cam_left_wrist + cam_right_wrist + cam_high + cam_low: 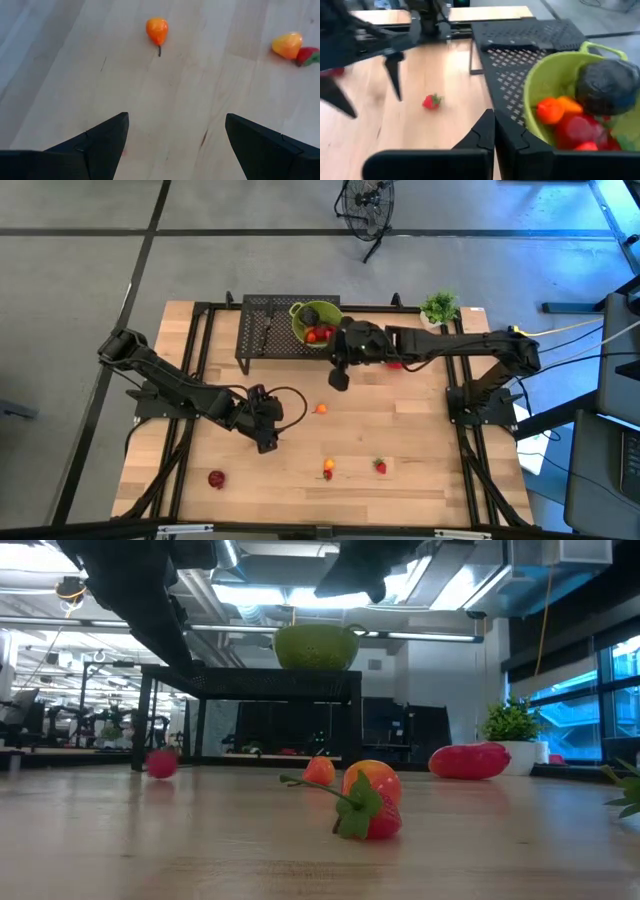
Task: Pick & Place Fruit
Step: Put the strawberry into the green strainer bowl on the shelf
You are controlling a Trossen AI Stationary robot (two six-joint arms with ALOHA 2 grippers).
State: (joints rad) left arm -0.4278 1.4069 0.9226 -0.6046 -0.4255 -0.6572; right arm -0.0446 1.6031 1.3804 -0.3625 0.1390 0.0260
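The right gripper (339, 380) hangs above the table just in front of a black mesh rack (262, 330), its two dark fingers (490, 135) pressed together with nothing between them. Just beside it, on the rack, sits a lime-green bowl (545, 85) that holds several fruit: a round dark green piece (607, 85), an orange piece (550, 110) and red pieces (580, 130). None of these touches the gripper. Behind the right arm, a larger glossy red oblong fruit (468, 761) lies on the table near a small potted plant (439, 307).

The left gripper (266, 430) is low over the left half of the wooden table (400, 430), its fingers (100, 145) spread wide apart and empty. An orange pear-shaped fruit (157, 30) lies on the bare wood ahead of the open fingers, well apart from them. Farther off, an orange-yellow fruit (287, 45) lies touching a red strawberry (307, 56).

Toward the front edge of the table, a further strawberry (380, 466) lies to the right of that pair, and a round red fruit (216, 478) lies alone near the front left corner.
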